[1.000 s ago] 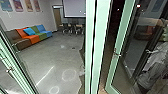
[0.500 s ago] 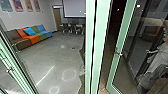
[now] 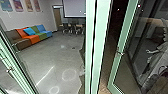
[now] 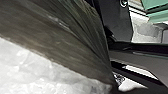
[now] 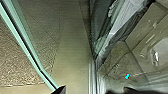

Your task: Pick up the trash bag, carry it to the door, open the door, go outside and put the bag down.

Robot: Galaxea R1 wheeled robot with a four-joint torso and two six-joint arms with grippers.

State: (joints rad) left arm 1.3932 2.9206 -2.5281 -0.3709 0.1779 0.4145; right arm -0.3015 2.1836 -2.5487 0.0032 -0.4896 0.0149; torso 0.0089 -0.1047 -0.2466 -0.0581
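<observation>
The grey floor [image 3: 47, 61] bears a couch [image 3: 32, 37] in brown, orange, green and blue along its left edge, and chairs [image 3: 65, 29] near its far edge. Two pale rings [image 3: 63, 75] mark its near part.

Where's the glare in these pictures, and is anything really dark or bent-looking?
Head view: a bright streak and pale rings glare on the grey floor; behind the leaning green door frame it is nearly black, and the wide lens may exaggerate that lean. Left wrist view: faint streaky sheen on dark plastic, probably the trash bag. Right wrist view: bright reflections at right.
</observation>
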